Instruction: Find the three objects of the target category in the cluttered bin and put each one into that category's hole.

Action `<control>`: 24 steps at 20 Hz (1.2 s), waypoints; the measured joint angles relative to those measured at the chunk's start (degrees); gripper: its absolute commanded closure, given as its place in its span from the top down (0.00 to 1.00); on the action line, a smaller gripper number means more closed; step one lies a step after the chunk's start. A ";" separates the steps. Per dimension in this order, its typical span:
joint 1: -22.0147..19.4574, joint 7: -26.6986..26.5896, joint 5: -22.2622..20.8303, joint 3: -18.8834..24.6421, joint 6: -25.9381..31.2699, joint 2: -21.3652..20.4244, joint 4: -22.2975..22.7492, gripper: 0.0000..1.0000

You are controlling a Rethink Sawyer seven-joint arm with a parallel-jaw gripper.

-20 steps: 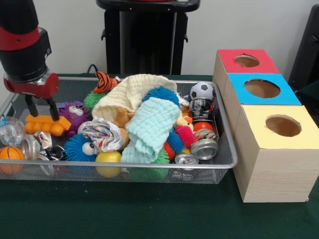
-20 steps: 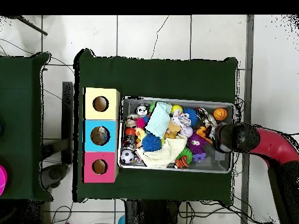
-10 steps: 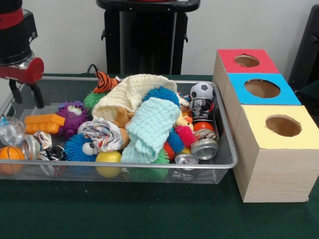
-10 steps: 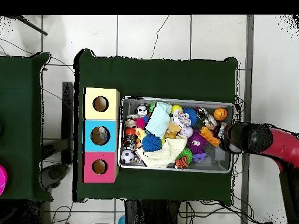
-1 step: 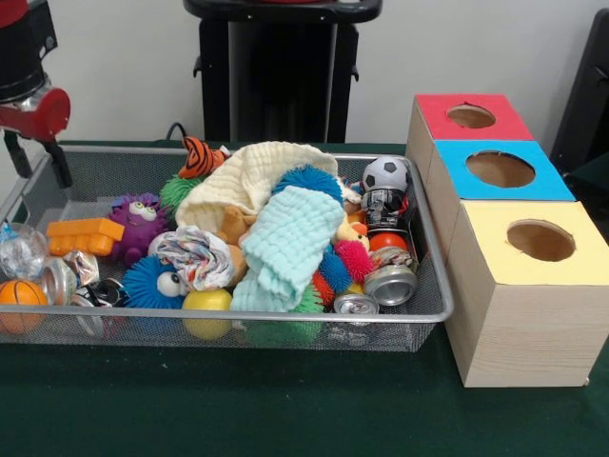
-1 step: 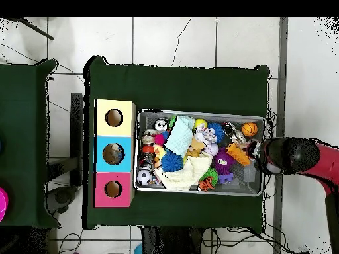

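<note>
Risk noted: gripper (image 5: 36, 162), fingers apart and empty above the mesh bin's (image 5: 238, 322) end wall, may snag that wall on re-entry, while the orange block toy (image 5: 85, 235) beside the purple monster toy (image 5: 140, 219) lies ungrasped inside.

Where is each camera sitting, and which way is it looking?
Front view: sits raised across the table, looking down at an angle at the wire bin and three boxes; the pincer shows at top left.
Overhead view: looks straight down on the table; the red and black arm enters from the right.
Both show the bin, boxes and orange toy.
</note>
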 measured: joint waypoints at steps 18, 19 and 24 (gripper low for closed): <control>-0.01 -0.18 -0.37 0.75 0.11 3.92 -8.46 1.00; -0.02 -0.18 -0.40 0.75 0.11 4.06 -8.68 1.00; -0.01 -0.18 -0.51 0.77 0.11 4.63 -9.36 1.00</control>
